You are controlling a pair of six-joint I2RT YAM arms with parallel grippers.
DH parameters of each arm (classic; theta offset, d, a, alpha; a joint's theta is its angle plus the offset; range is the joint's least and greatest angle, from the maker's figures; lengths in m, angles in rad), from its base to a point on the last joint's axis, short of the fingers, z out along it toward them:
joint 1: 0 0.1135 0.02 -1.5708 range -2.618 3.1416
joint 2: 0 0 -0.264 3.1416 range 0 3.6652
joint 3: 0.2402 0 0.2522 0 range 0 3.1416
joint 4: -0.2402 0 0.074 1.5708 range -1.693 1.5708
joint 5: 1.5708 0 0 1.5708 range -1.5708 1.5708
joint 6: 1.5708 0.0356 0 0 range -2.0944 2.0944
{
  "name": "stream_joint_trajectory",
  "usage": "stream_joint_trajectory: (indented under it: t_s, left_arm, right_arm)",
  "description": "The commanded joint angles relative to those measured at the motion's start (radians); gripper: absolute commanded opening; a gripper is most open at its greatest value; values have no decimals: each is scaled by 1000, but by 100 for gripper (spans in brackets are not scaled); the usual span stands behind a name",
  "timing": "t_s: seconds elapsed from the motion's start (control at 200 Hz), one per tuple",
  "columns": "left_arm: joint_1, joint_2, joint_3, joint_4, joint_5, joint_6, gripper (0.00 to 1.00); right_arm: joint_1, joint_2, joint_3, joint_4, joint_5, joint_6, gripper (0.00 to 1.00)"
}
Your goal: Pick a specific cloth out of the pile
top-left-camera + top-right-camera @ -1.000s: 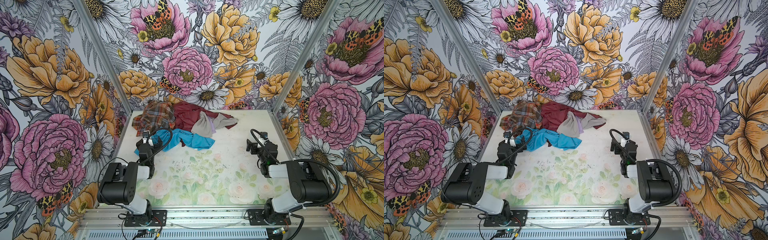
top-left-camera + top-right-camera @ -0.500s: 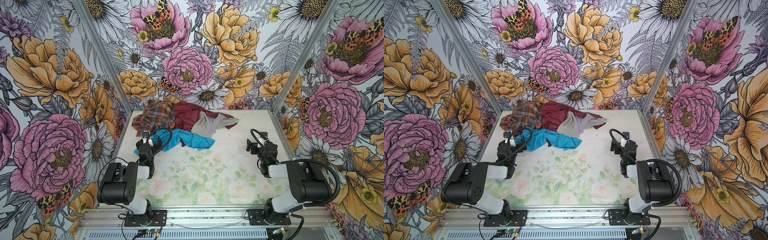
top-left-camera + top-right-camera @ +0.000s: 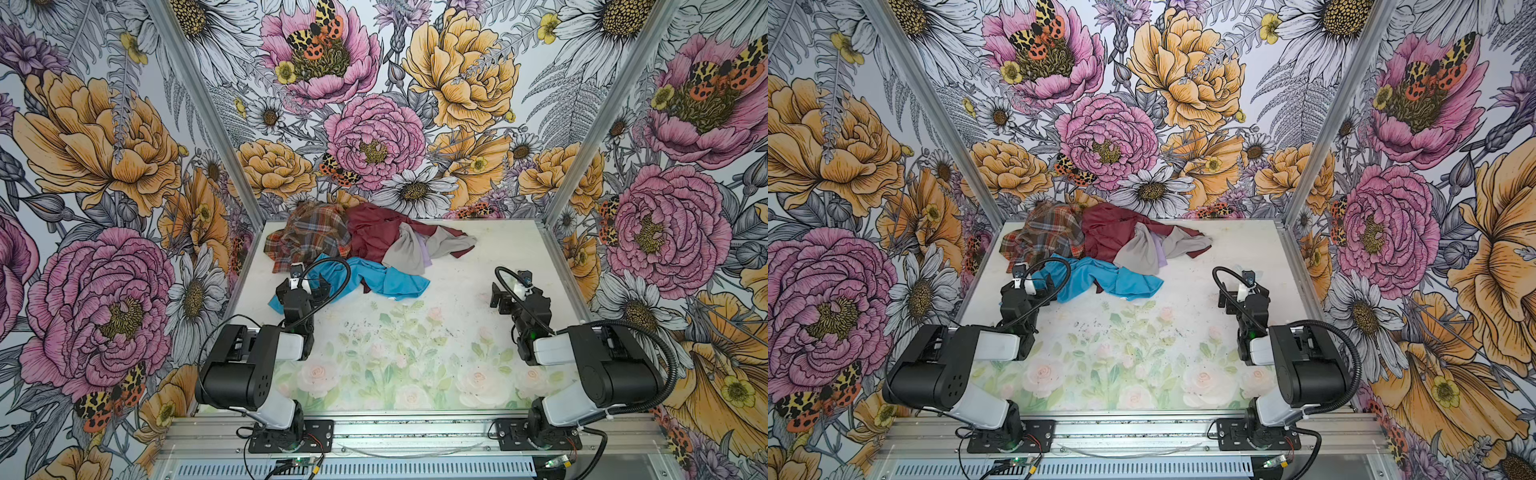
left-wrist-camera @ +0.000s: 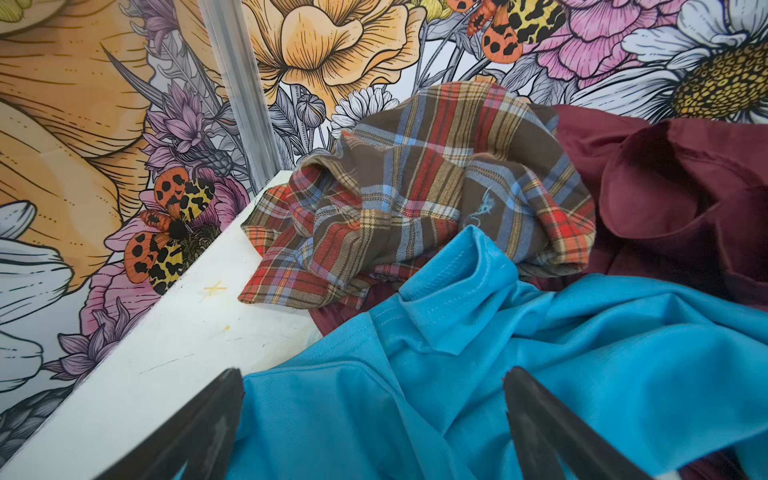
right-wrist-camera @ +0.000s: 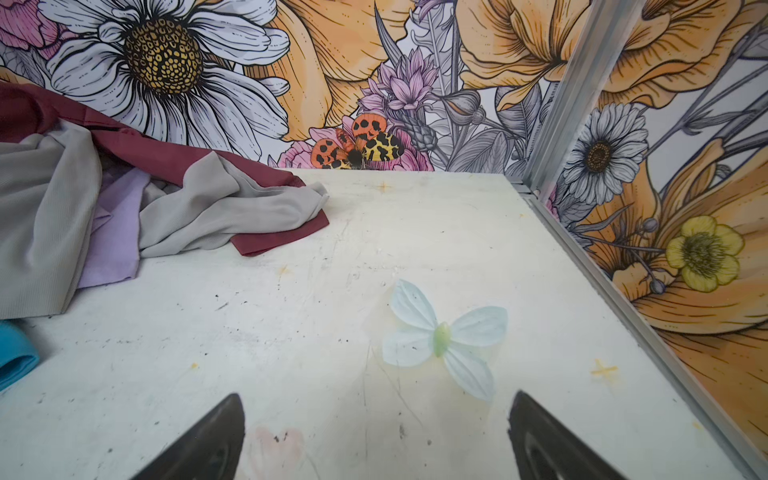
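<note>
The left tool (image 4: 372,371) stands wide, its two dark fingers (image 4: 199,428) spread, with only the blue cloth (image 4: 540,374) showing between them. In the left wrist view both fingers run out of the frame, and I cannot tell whether their tips touch the fabric. The right tool (image 5: 377,395) is just as wide and holds nothing. It hangs over the bare surface (image 5: 316,316) near a pale printed butterfly (image 5: 440,336), and its fingers too are cut off by the frame edge.

In both top views the left arm (image 3: 249,365) sits folded low at the lower left. Its elbow is back by the front rail (image 3: 415,432) and its forearm reaches up-frame to the near edge of the pile (image 3: 374,241). The right arm (image 3: 602,365) mirrors it at the lower right, its tool well apart from the heap.

The pile lies at the upper middle of the surface, against the back wall (image 3: 374,137). The plaid cloth (image 4: 415,187) is on its left with the maroon cloth (image 4: 665,187) beside it, the blue cloth is in front, and the grey cloth (image 5: 41,228) is on the right. The lilac cloth (image 5: 116,232) is mostly hidden. Only a narrow strip shows between two folds of the grey cloth, at the right of the pile. A wisp of pale thread (image 4: 482,212) clings to the plaid cloth.
</note>
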Motion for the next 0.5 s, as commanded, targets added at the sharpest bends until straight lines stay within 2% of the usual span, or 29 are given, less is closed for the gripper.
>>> stream_joint_trajectory:
  t_s: [0.0, 0.08, 0.22, 0.355, 0.495]
  left_arm:
    - [-7, -9, -14, 37, -40, 9, 99]
    - [-9, -10, -12, 34, -49, 10, 99]
    - [-28, -21, -12, 31, -133, -6, 99]
    - [-32, -20, -9, 27, -140, -5, 99]
    - [-32, -20, -9, 27, -142, -5, 99]
  right_arm:
    - [15, -21, -28, 115, 35, -23, 100]
    - [25, -46, -43, 123, 59, -29, 100]
    - [39, -106, -53, 89, 103, -27, 99]
    - [70, -138, -68, 90, 185, -35, 99]
    - [71, -182, -66, 42, 206, -25, 99]
